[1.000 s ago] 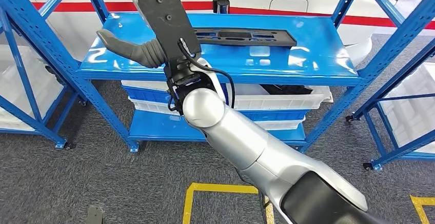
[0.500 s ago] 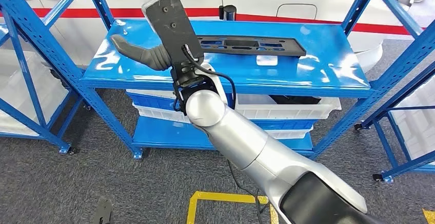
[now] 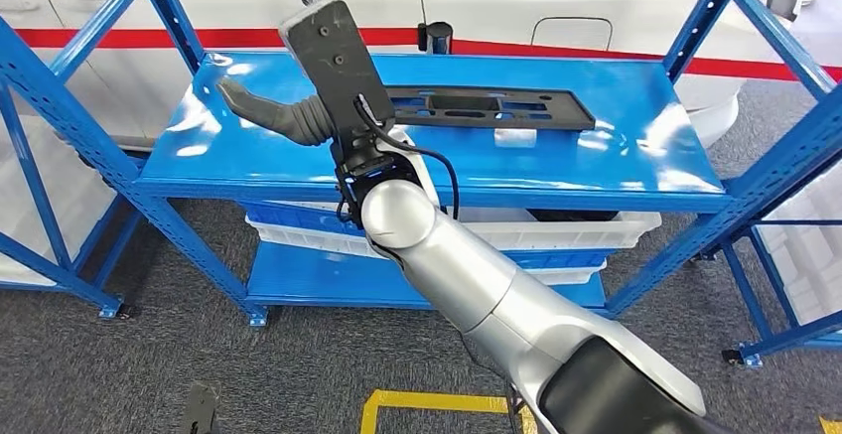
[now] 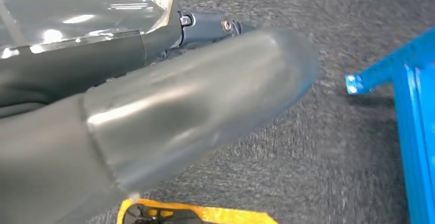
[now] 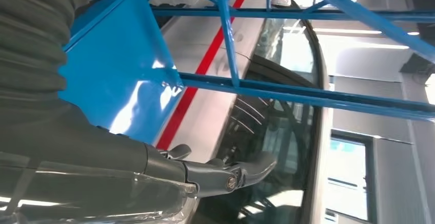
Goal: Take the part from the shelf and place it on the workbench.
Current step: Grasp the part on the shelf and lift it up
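One part [image 3: 484,107] lay flat on the shelf [image 3: 635,146]; my right hand [image 3: 323,52], fingers spread and empty, had risen slightly.

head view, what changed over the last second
The whole picture shifted, so the camera moved rather than the things. The right hand stays raised over the shelf, empty, thumb out. The black part still lies flat on the shelf, untouched.
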Robot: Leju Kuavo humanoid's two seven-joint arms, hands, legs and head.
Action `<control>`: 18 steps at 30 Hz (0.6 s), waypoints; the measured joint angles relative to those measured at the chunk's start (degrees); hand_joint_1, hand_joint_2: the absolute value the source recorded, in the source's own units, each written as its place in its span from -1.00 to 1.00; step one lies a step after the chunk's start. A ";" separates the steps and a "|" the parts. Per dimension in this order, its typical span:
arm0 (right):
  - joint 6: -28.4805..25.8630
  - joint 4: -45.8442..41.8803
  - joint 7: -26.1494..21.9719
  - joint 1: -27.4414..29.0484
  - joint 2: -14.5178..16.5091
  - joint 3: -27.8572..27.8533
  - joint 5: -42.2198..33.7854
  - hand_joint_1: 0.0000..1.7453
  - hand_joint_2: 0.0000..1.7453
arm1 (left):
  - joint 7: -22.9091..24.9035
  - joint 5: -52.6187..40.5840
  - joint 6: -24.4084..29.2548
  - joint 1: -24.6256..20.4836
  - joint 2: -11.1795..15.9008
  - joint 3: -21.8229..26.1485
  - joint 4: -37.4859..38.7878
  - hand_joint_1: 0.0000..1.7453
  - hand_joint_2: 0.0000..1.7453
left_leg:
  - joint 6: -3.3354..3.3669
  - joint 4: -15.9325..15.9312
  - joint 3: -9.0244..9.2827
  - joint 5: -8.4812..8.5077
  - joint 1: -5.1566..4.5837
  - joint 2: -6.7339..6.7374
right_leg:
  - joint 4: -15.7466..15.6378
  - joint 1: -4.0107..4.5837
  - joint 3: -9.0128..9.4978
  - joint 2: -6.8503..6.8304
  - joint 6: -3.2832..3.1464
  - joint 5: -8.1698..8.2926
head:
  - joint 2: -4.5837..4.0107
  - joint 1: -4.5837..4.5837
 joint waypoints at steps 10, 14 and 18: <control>0.08 0.00 -0.50 0.91 -0.08 0.06 -0.89 -1.00 1.00 | -0.08 -0.59 0.00 0.43 0.22 -0.02 0.03 -1.00 -1.00 | 2.23 -0.49 4.36 -3.38 -0.23 -0.65 | 11.37 -0.01 -11.18 -0.19 1.19 -0.33 | 0.00 0.34; 0.10 0.08 -0.74 0.85 -0.10 0.08 -0.96 -1.00 1.00 | -0.10 -0.70 0.02 0.45 0.19 -0.02 0.10 -1.00 -1.00 | 1.18 -0.60 6.46 -5.27 -0.43 -0.94 | 0.48 0.44 -7.63 -0.45 -0.13 5.64 | 0.00 0.46; 0.13 0.05 -0.85 0.72 0.05 0.07 -0.96 -1.00 1.00 | -0.19 -0.85 0.03 0.42 0.23 -0.05 0.10 -1.00 -1.00 | -0.10 1.91 6.18 -5.91 -0.28 -0.51 | -0.20 -0.17 -5.26 -0.27 -1.80 5.21 | 0.00 0.32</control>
